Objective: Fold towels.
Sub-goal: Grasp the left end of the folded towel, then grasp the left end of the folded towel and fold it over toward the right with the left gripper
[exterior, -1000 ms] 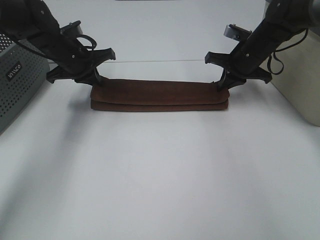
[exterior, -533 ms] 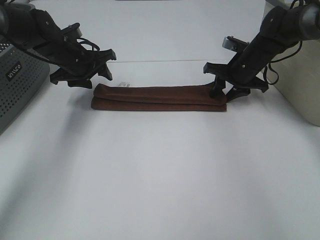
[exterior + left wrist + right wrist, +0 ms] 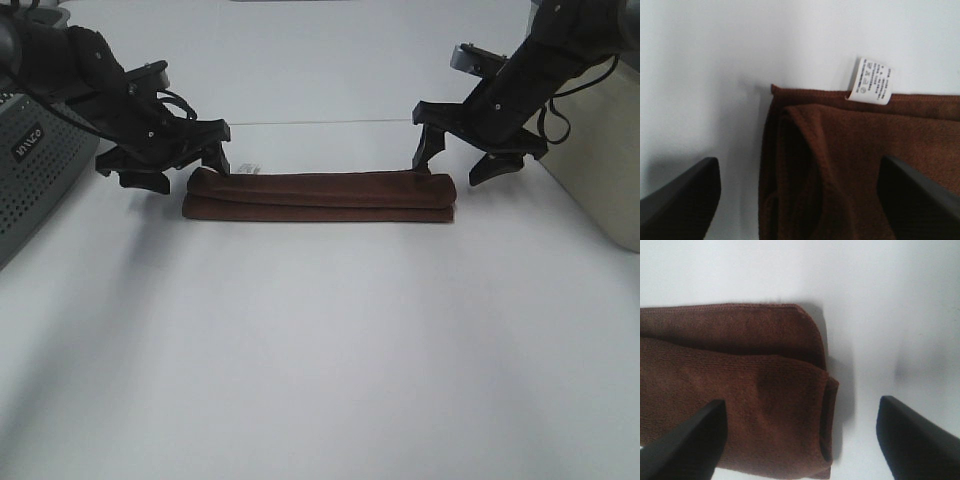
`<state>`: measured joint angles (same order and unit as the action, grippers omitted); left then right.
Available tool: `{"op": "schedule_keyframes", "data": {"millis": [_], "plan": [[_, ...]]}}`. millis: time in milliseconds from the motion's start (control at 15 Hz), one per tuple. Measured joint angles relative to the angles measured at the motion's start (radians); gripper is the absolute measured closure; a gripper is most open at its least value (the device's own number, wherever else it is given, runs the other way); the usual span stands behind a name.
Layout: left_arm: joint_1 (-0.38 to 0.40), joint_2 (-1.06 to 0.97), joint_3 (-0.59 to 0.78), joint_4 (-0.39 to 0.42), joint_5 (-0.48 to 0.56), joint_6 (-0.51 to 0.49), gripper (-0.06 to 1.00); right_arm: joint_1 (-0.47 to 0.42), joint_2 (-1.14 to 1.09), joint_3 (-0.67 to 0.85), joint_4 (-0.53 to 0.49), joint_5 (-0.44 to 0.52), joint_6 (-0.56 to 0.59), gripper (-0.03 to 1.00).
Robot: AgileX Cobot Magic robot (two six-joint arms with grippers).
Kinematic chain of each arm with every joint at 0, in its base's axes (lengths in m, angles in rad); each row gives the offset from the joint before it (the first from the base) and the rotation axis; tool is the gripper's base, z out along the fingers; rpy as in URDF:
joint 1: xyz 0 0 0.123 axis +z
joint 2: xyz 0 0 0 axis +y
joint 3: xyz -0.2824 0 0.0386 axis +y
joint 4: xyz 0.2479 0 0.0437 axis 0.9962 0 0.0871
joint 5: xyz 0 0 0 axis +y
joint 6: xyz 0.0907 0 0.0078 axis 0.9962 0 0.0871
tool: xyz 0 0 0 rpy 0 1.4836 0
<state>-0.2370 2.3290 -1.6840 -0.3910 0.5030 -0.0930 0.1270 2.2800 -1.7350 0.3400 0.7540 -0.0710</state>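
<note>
Fingers (image 3: 682, 195) on your left gripper (image 3: 180, 172) and right gripper (image 3: 450, 168) hang spread, empty, a towel (image 3: 320, 195) end between each pair; pinch only the top layer and the fold could slip.

The reddish-brown towel (image 3: 318, 194) lies folded into a long, flat strip across the frame's upper middle, white tag (image 3: 248, 168) at its left end.

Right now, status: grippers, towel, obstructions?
Left gripper, right gripper: jaws open, empty, over the towel ends. Towel folded to a long strip, flat on table, white tag at left-arm end. Grey box, beige bin at the sides, apart from towel.
</note>
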Motion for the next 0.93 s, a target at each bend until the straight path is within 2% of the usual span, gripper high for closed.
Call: {"op": "schedule_keyframes", "data": {"millis": [133,267,333,533,600,733,933], "plan": [[0.000,0.025,-0.002,-0.059,0.002,0.003,0.18,0.000,0.000,0.000,0.000,0.000,0.000,0.20],[0.000,0.033,-0.003,-0.083,0.000,0.005,0.28,0.000,0.000,0.000,-0.003,0.000,0.000,0.20],[0.000,0.036,-0.003,-0.084,0.004,0.005,0.37,0.000,0.000,0.000,-0.003,0.000,0.000,0.20],[0.000,0.042,-0.003,-0.070,0.021,0.005,0.77,0.000,0.000,0.000,-0.003,0.003,0.001,0.20],[0.000,0.040,-0.003,-0.060,0.024,0.005,0.85,0.000,0.000,0.000,-0.003,0.003,0.001,0.20],[0.003,0.018,-0.003,0.008,0.052,0.003,0.88,0.000,0.000,0.000,-0.003,0.003,0.001,0.20],[0.037,-0.063,-0.003,0.169,0.134,-0.063,0.88,0.000,0.000,0.000,-0.003,0.012,0.001,0.20]]}}
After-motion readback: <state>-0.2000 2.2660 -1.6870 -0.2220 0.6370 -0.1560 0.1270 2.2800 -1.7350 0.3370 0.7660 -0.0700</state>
